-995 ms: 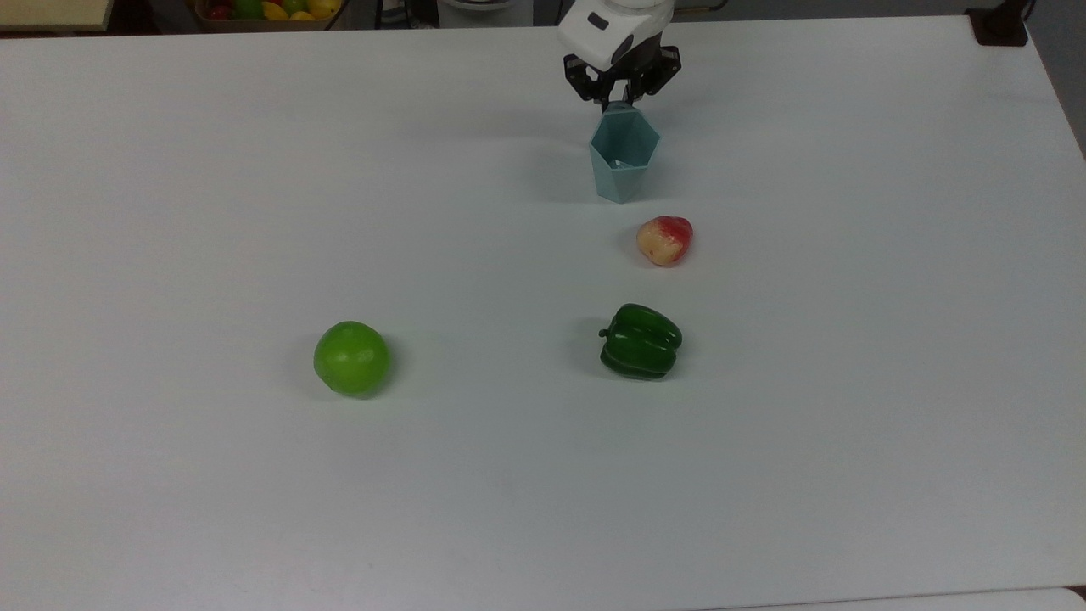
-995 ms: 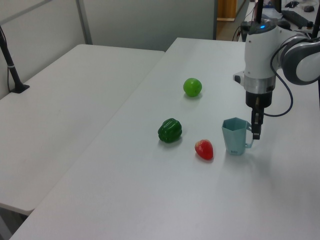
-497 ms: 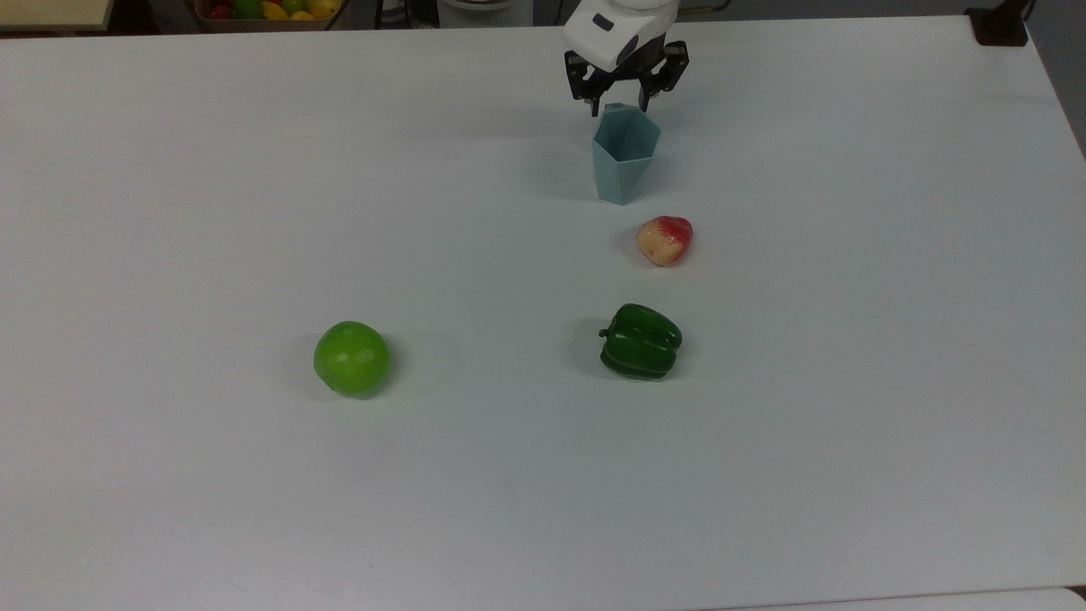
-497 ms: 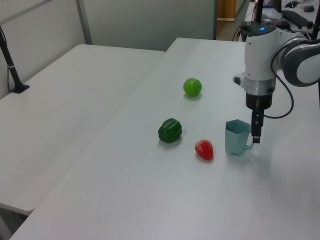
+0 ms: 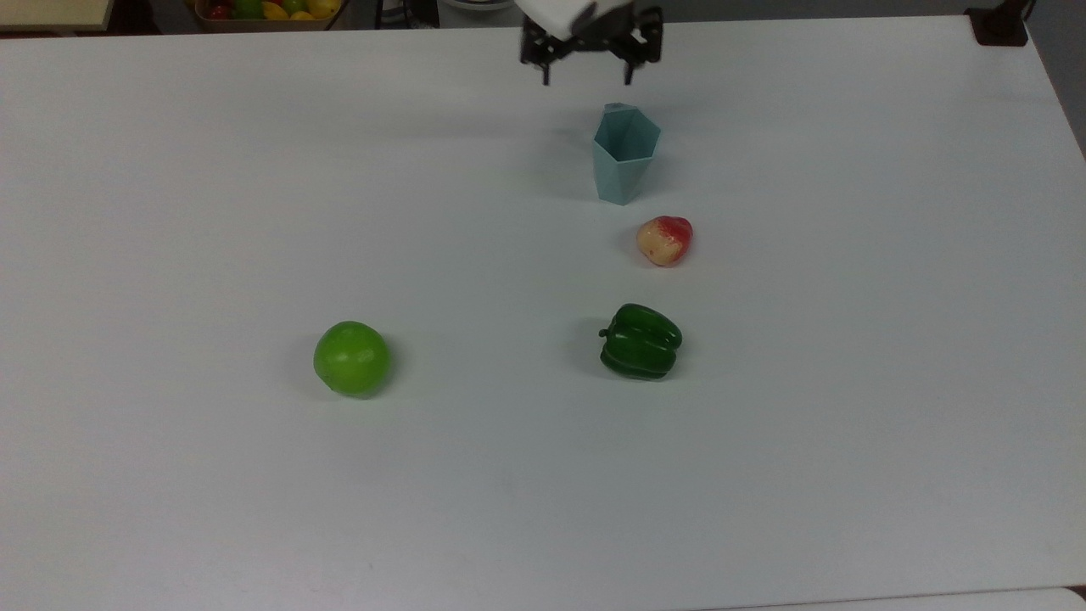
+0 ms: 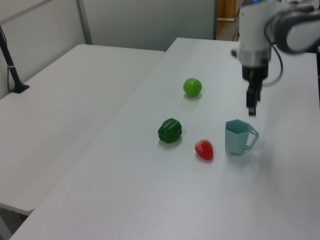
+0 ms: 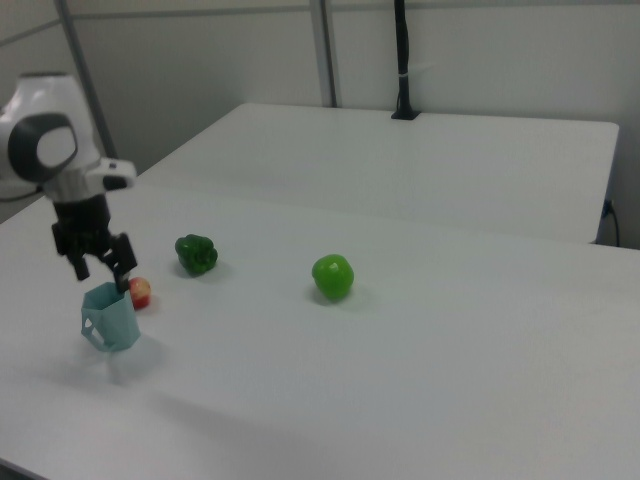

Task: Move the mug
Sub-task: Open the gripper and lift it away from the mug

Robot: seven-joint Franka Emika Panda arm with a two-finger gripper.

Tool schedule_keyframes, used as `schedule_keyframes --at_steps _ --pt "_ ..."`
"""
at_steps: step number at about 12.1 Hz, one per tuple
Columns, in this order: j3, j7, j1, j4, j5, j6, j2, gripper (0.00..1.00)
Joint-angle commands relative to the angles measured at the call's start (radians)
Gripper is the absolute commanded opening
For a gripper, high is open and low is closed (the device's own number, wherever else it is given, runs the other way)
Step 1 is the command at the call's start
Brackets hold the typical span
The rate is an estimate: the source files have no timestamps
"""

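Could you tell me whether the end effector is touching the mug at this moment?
Apart. In the left view, the end effector hangs above the mug, with bare table visible between its fingertips and the mug's rim; the top view shows its fingers spread open.

Pincer risen from the mug toward the top edge of the top view, its fingers now spread wide and off the handle, arm lifted higher in the left view
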Motion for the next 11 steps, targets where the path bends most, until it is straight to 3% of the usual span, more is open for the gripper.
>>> schedule_keyframes --at_steps 1,3,4,7,8,11 --pt "0.003 -0.075 -0.171 0.174 -0.007 -0.171 0.000 1.00" --pt "-0.012 -0.107 -0.272 0.228 -0.010 -0.180 0.002 1.00" --pt "-0.046 -0.144 -0.292 0.257 -0.010 -0.180 0.005 1.00" --pt "-0.127 -0.210 -0.305 0.378 -0.010 -0.229 0.051 1.00" --pt "-0.135 -0.233 -0.305 0.421 -0.010 -0.261 0.077 1.00" --pt "-0.137 -0.224 -0.313 0.427 -0.010 -0.271 0.075 1.00"
